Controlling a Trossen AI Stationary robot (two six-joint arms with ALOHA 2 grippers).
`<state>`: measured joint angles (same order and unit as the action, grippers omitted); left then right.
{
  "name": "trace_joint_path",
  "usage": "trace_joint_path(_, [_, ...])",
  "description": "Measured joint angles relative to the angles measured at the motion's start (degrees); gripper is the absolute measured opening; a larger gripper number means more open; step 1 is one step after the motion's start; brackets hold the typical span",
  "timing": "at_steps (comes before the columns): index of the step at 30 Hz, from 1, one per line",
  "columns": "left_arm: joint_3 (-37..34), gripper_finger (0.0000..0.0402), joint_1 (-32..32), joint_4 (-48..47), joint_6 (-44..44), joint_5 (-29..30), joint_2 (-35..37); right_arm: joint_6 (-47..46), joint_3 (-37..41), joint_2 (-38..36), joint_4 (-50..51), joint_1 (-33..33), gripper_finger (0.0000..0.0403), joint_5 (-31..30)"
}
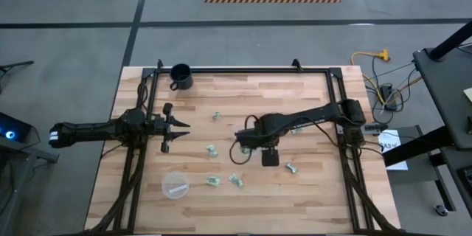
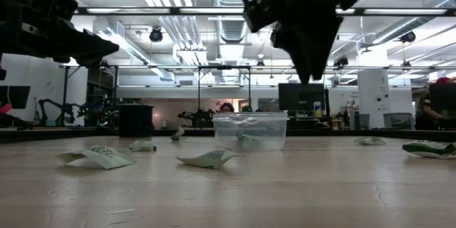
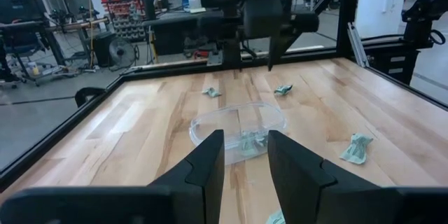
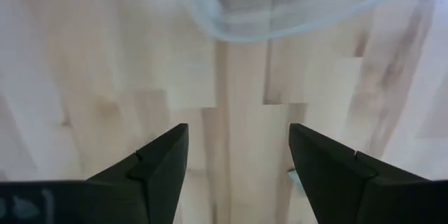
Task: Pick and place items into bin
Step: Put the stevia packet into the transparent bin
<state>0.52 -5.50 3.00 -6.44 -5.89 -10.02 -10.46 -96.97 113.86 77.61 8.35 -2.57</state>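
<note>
The bin, a clear round cup (image 3: 238, 129), stands upright on the table's middle with one pale-green item (image 3: 246, 142) inside; it also shows in the low view (image 2: 249, 130). Several wrapped items lie loose around it (image 1: 212, 150) (image 1: 237, 181) (image 1: 290, 167) (image 1: 216, 116). My right gripper (image 4: 238, 161) hangs open above bare wood just right of the bin (image 4: 301, 10), pointing down, nothing between its fingers. My left gripper (image 3: 245, 161) waits at the table's left, level, open, aimed at the bin from a distance.
A black mug (image 1: 181, 76) stands at the far left. A flatter clear dish (image 1: 175, 185) lies near the front left. The black frame rail (image 1: 243, 70) borders the wooden top. Bare wood lies near the table's front right.
</note>
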Motion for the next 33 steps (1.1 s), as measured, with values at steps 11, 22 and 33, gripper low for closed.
trace_joint_path(11, [-0.01, 0.0094, 0.02, -0.05, 0.02, 0.00, 0.00, -5.64, 23.33, -14.91, -19.41, 7.69, 0.0235, 7.09])
trace_joint_path(22, [-0.01, 0.0094, 0.01, 0.00, 0.00, 0.00, -0.04, 2.28, 34.77, -22.19, -22.55, 15.77, 0.0230, 4.19])
trace_joint_path(33, [0.00, 0.0094, 0.00, -0.02, 0.00, 0.00, -0.06, 11.17, 38.40, -22.49, -25.07, 15.64, 0.0231, 3.89])
